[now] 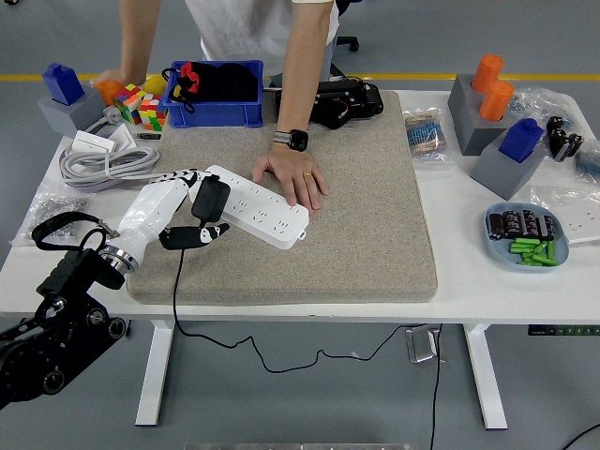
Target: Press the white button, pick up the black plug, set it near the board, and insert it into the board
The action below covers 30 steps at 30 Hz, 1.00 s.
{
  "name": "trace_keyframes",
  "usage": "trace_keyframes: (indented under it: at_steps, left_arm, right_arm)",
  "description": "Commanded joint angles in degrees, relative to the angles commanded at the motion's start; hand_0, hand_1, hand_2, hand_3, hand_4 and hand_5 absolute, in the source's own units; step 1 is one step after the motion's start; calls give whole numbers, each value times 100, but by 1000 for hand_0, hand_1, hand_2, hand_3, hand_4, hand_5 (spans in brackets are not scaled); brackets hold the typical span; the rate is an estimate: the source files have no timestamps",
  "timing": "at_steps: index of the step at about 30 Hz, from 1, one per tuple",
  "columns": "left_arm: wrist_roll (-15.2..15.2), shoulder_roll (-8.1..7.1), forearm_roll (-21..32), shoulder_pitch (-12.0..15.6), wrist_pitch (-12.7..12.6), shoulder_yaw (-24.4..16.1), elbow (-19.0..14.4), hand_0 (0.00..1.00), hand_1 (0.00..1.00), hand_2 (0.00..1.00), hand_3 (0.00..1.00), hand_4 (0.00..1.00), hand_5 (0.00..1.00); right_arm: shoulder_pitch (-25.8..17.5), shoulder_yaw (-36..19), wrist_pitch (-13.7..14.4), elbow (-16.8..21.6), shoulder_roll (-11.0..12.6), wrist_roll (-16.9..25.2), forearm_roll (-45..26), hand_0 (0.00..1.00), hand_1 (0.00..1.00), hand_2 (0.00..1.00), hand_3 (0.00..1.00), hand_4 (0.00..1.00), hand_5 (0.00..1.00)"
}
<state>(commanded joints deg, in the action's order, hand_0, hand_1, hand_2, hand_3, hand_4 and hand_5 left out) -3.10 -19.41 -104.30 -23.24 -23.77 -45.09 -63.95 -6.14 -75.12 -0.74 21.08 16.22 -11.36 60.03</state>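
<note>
the black left arm comes in from the lower left corner and rises over the table's near edge, ending in a white-cased left hand above the left part of the grey mat. its fingers and thumb are closed around the black plug, which is held tilted at the near left end of the white power strip; the plug overlaps the strip's end, but whether its pins are seated in a socket cannot be told. a black cable drops from the plug, crosses the mat's near edge and hangs below the white table, looping under it.

the strip lies diagonally on the mat, its left end farther back, its right end nearer. a person's hand lies flat on the strip's right part, pressing it down; a dark watch sits on that wrist and a ring on one finger. the person stands at the far side of the table, the other hand reaching down at the far left corner by a coloured puzzle cube.

left of the mat lies a coil of grey cable with a white adapter, and a bag of small metal parts nearer the edge. on the right, a blue dish holds dark and green pieces. farther back stand a blue bin with black cloth inside, a black device, grey blocks topped with orange cylinders and a blue piece, and another grey block with a blue piece at the far left.
</note>
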Motion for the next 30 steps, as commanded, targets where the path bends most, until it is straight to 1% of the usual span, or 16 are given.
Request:
trace_keyframes:
  at_steps: [8, 13, 20, 21, 30]
  left_arm:
    - [137, 7, -116, -10, 59, 76, 89, 893, 920, 842, 815, 846, 377]
    - [284, 36, -183, -88, 144, 125, 237, 896, 921, 845, 818, 849, 367]
    - [348, 115, -238, -199, 181, 179, 412, 901, 924, 848, 821, 854, 360]
    - [366, 127, -246, -209, 194, 181, 432, 901, 926, 851, 822, 840, 381]
    - [399, 219, -247, -334, 224, 254, 595, 901, 926, 848, 820, 830, 394]
  right_arm:
    - [-22, 32, -2, -2, 4, 3, -13, 806, 708, 706, 651, 723, 471]
    - [-17, 20, 0, -2, 1, 3, -7, 806, 707, 707, 651, 723, 472]
    - [-19, 4, 0, 0, -2, 5, -6, 806, 707, 706, 651, 723, 472]
    - [-19, 3, 1, -1, -2, 6, -6, 806, 707, 706, 651, 723, 472]
    - [-25, 16, 1, 2, -12, 8, -9, 806, 706, 706, 651, 723, 470]
